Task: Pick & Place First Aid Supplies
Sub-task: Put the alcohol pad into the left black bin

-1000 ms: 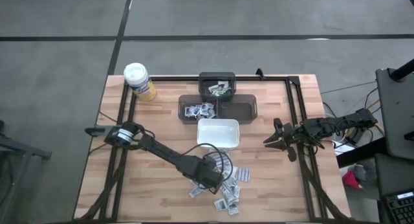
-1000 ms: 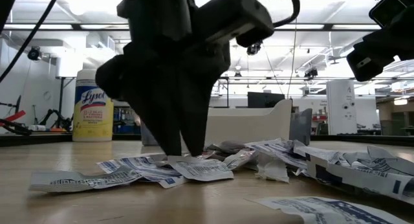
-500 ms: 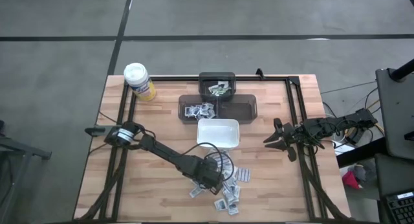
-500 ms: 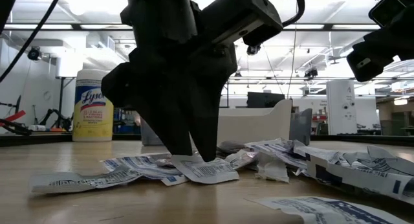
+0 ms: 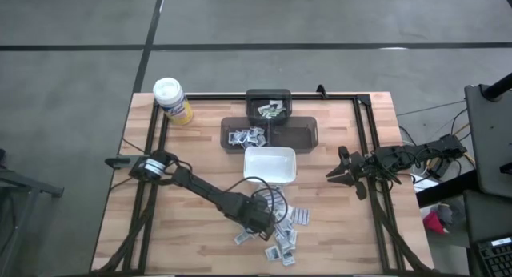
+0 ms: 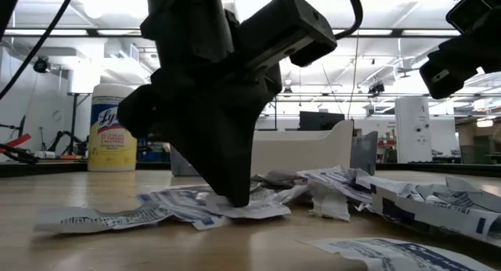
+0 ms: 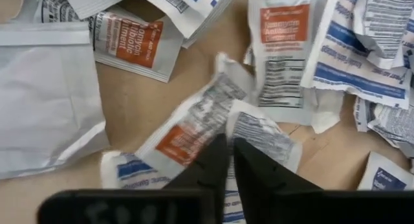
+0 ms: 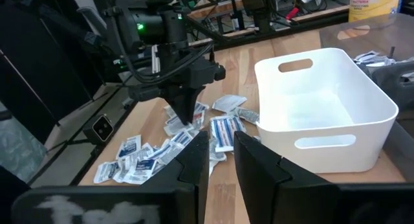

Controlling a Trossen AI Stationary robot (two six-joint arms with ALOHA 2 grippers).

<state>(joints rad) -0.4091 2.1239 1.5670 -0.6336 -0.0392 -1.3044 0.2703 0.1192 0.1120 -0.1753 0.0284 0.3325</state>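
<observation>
Wooden slats make up the table [image 5: 200,157], set on a grey concrete floor, with a bright workshop visible beyond it in the low view. At the far left corner stands a yellow canister [image 5: 173,100] with a white lid. Near the far middle sit 3 dark trays [image 5: 270,123]; the left one and the far one hold small items, and just on their near side is a white dish [image 5: 270,164], with nothing visible inside it in the right wrist view.

First aid packets [image 5: 282,229] lie scattered in a loose heap on the near side of the dish, slightly right of centre, flat on the wood and overlapping each other. The left gripper [image 7: 229,145] is down in this heap, its 2 fingers drawn almost together with only a thin slit between them, their tips pressed onto a crumpled packet [image 7: 194,123] with orange print. Whether that packet is actually pinched cannot be told.

Over at the table's right edge, well apart from the packets, the right gripper [image 8: 221,146] hangs above the wood with its fingers a little apart, holding nothing.
</observation>
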